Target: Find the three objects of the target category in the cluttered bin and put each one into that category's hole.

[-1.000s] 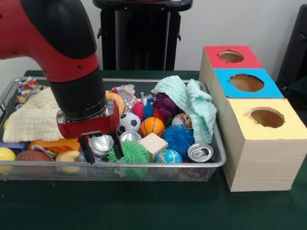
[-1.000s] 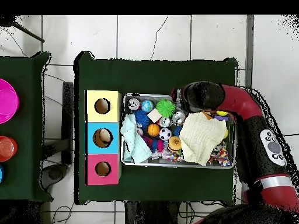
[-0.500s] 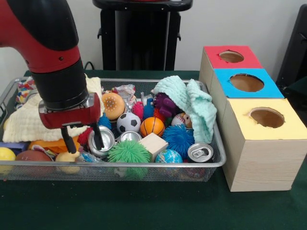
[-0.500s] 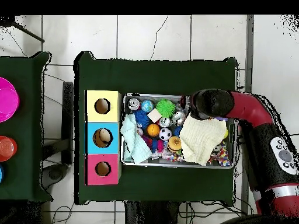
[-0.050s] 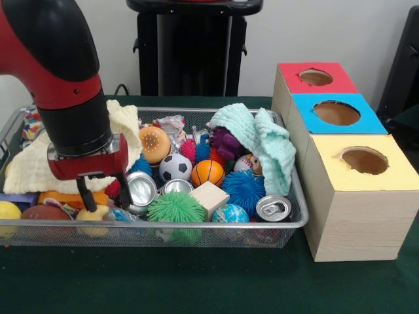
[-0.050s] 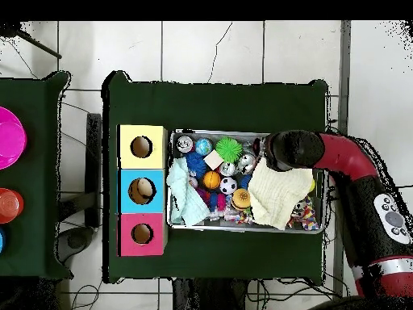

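My gripper (image 5: pixel 105 193) hangs open low in the left half of the wire bin (image 5: pixel 196 226). Its fingers straddle the red and orange toys there. An upturned silver can (image 5: pixel 141 190) lies just right of my right finger (image 5: pixel 124 190), close or touching. A second can (image 5: pixel 177 186) sits beside it, and a third can (image 5: pixel 273 208) stands at the bin's front right corner. The boxes on the right have a red hole (image 5: pixel 316 77), a blue hole (image 5: pixel 336 112) and a yellow hole (image 5: pixel 364 160). In the overhead view my arm (image 6: pixel 290 149) hides the gripper.
A yellow cloth (image 5: pixel 29 170) covers the bin's left, behind my arm. A mint cloth (image 5: pixel 262 140) drapes over toys at the right. A green spiky ball (image 5: pixel 175 208), wooden block (image 5: pixel 209 196), basketball (image 5: pixel 207 173), soccer ball (image 5: pixel 175 167) and blue spiky ball (image 5: pixel 243 190) crowd the middle.
In the front view my gripper has moved left, from over the silver can to beside it, and sunk a little lower. The can now shows fully.
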You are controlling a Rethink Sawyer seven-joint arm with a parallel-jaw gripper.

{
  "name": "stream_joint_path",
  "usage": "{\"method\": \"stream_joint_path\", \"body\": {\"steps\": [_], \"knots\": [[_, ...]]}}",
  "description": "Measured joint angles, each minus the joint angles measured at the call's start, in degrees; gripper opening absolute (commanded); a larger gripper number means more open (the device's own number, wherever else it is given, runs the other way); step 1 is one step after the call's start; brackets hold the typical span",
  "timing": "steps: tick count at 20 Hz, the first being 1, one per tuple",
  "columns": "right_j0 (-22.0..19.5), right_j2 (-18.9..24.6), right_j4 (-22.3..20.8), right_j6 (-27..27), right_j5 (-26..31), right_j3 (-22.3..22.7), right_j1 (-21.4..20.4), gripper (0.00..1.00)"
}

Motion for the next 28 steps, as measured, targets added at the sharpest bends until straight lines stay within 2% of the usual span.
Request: {"method": "stream_joint_path", "body": {"steps": [6, 22, 28], "knots": [[-0.05, 0.55, -0.53, 0.0, -1.37, 0.0, 1.08, 1.0], [0.0, 0.62, -1.02, 0.0, -2.73, 2.39, 0.54, 1.0], [0.16, 0.63, -1.78, 0.0, -5.29, 2.4, 1.0, 1.0]]}}
